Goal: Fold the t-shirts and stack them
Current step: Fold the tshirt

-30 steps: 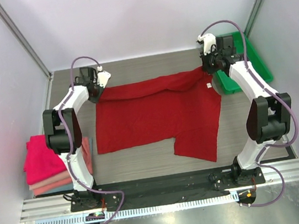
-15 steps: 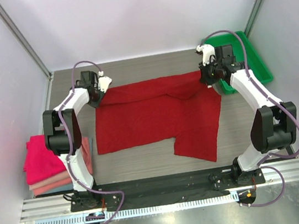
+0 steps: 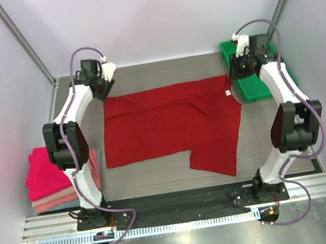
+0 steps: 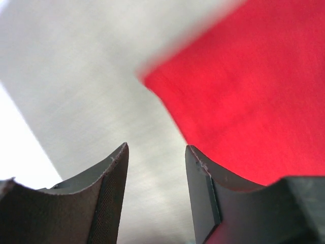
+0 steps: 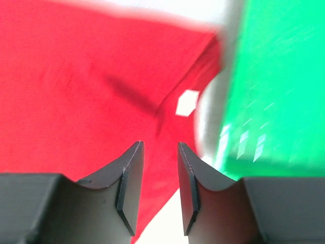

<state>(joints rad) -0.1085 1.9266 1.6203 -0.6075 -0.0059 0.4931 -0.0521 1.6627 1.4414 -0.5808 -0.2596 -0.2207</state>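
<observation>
Two claws stand apart now, and each holds nothing. My left claw (image 4: pixel 156 146) hangs just beside the far left corner of the red shirt (image 3: pixel 169 121). My right claw (image 5: pixel 160 144) hangs over its far right corner, next to the green tray (image 3: pixel 264 83). The red shirt lies flat in the middle of the table (image 3: pixel 162 73). I think only its far side is folded so far. A pile of pink shirts (image 3: pixel 49 174) sits folded at the left edge, so that part looks done. Folding the red shirt the rest of the way and putting it on the pile is what is left.
</observation>
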